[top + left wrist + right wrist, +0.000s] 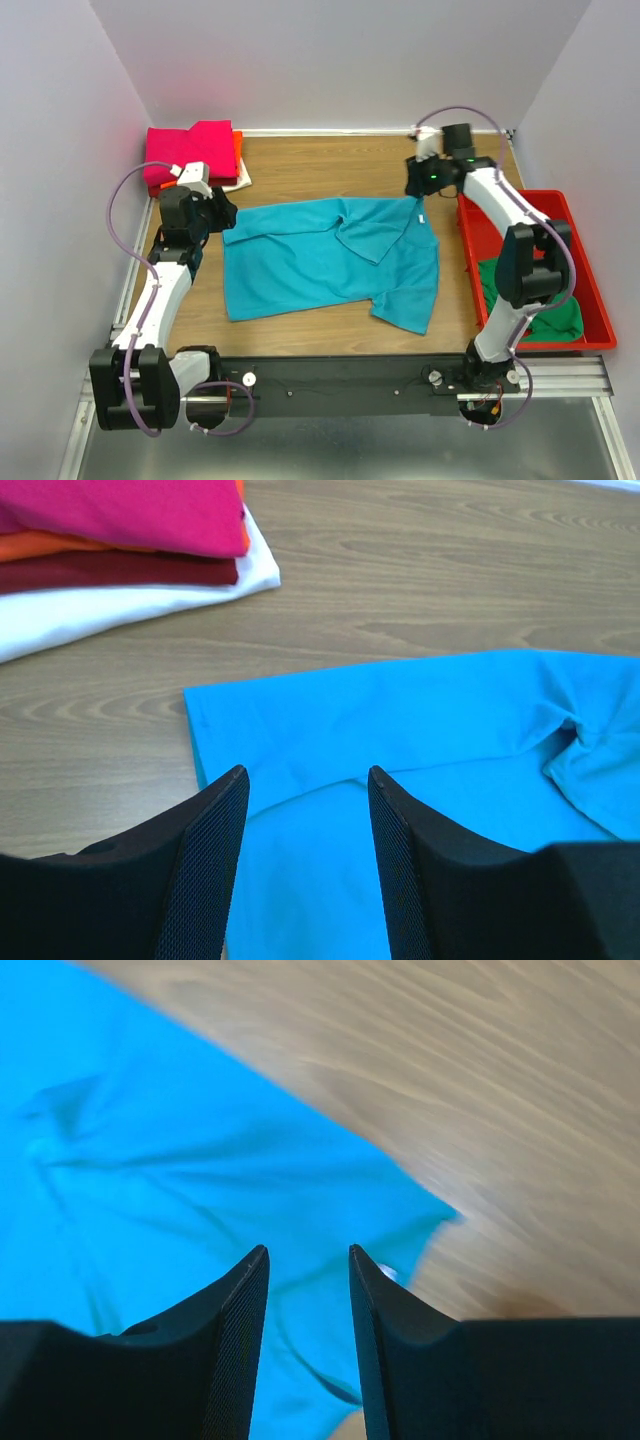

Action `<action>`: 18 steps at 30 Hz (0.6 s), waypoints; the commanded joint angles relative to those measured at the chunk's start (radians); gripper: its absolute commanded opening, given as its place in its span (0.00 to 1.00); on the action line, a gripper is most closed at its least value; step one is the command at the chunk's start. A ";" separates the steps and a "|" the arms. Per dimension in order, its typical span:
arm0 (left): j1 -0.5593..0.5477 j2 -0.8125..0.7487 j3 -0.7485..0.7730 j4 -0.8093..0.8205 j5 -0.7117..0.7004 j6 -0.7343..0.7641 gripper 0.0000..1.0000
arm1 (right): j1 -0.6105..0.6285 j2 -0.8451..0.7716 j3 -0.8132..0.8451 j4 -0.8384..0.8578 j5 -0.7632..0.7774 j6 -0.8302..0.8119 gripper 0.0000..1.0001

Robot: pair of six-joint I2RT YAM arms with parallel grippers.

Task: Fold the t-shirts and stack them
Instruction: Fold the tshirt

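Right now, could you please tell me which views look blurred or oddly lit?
Right wrist view: the table and the teal shirt are smeared by blur. Left wrist view: sharp, folded shirt stack crisp. Top view: evenly lit, pink cast on the wall beside that stack.

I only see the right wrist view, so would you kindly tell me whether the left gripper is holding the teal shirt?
Observer: No, the left gripper stands open at the teal shirt's left edge, clamping nothing.
Operator: Is anything stacked already?
Observer: Yes, a folded stack, magenta on top, sits at the table's far left corner.
Operator: Are more shirts waiting?
Observer: A green shirt lies in the red tray on the right.
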 commanded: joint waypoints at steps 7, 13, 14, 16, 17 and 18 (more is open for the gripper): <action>-0.008 0.108 0.021 -0.004 0.120 0.012 0.56 | -0.211 0.156 0.035 0.029 -0.182 0.260 0.45; -0.011 0.128 0.026 -0.012 0.120 0.015 0.56 | -0.211 0.240 0.069 0.029 -0.224 0.302 0.45; -0.010 0.126 0.026 -0.012 0.120 0.013 0.56 | -0.211 0.251 0.072 0.029 -0.224 0.300 0.45; -0.011 0.131 0.026 -0.012 0.120 0.013 0.56 | -0.211 0.279 0.081 0.029 -0.224 0.302 0.45; -0.010 0.134 0.027 -0.010 0.120 0.015 0.56 | -0.210 0.291 0.101 0.029 -0.237 0.335 0.45; -0.011 0.136 0.027 -0.012 0.120 0.015 0.56 | -0.211 0.299 0.111 0.028 -0.236 0.339 0.45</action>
